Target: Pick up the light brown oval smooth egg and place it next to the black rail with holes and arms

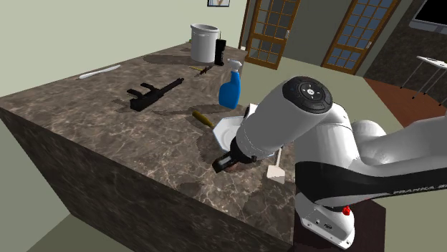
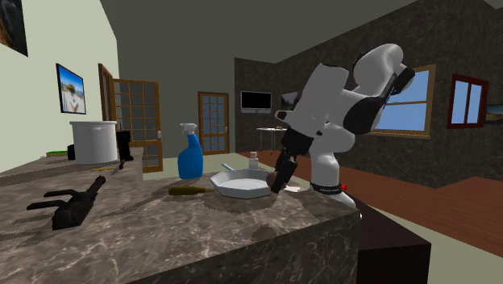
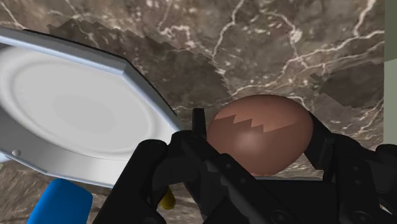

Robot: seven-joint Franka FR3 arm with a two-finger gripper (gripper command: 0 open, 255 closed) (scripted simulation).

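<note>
A brown, smooth egg (image 3: pixel 261 137) sits between the two black fingers of my gripper (image 3: pixel 257 127), which are shut on its sides just above the marble counter (image 3: pixel 267 44). In the shoulder view the gripper (image 1: pixel 228 163) is low over the counter beside a white frying pan. The second exterior view shows the gripper (image 2: pixel 278 181) at the pan's right rim. The black rail with holes and arms (image 1: pixel 154 93) lies further along the counter, well away from the gripper, and appears at the second exterior view's left (image 2: pixel 72 206).
A blue spray bottle (image 1: pixel 231 86) stands just behind the pan (image 2: pixel 242 184). A yellowish-green stick (image 1: pixel 203 118) lies between pan and rail. A white pot (image 1: pixel 203 41) and a black box stand at the far end. The counter's edge runs close to the gripper.
</note>
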